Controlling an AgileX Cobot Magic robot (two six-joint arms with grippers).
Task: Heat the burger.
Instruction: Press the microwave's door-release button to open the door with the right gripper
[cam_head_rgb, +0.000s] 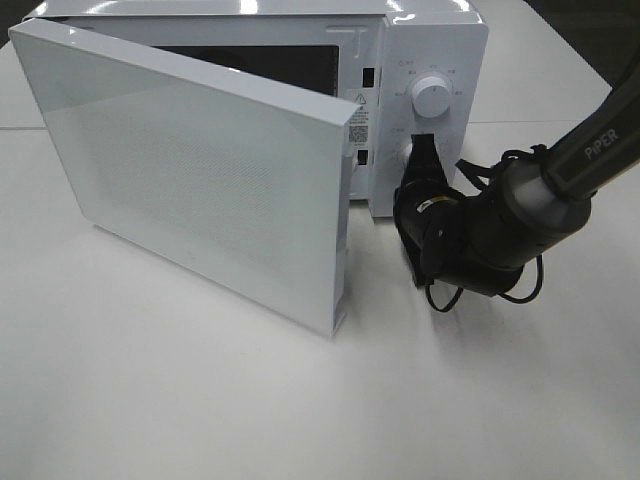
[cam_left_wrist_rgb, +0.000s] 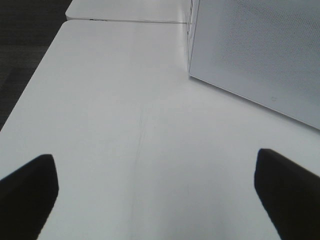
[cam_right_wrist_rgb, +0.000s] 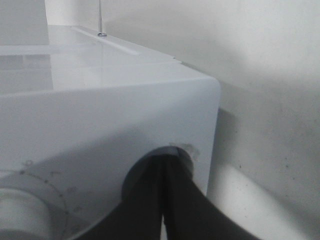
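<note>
Robot lab or test room: plain white table (cam_head_rgb: 200, 400) butted against others, lone white microwave (cam_head_rgb: 430, 60) at 12 o'clock, dark carpet floor (cam_left_wrist_rgb: 20, 50), black robot arm (cam_head_rgb: 600, 150) at 3 o'clock.

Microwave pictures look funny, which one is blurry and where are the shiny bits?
Exterior high view: sharp, with bright glare on the microwave top and a soft shadow under its open door on the table. Right wrist view: close, the right fingers a dark blur. Left wrist view: the left fingers are fuzzy black shapes.

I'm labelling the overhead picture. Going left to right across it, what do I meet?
open microwave door → upper dial on the microwave's control panel → right arm, marked PiPER
</note>
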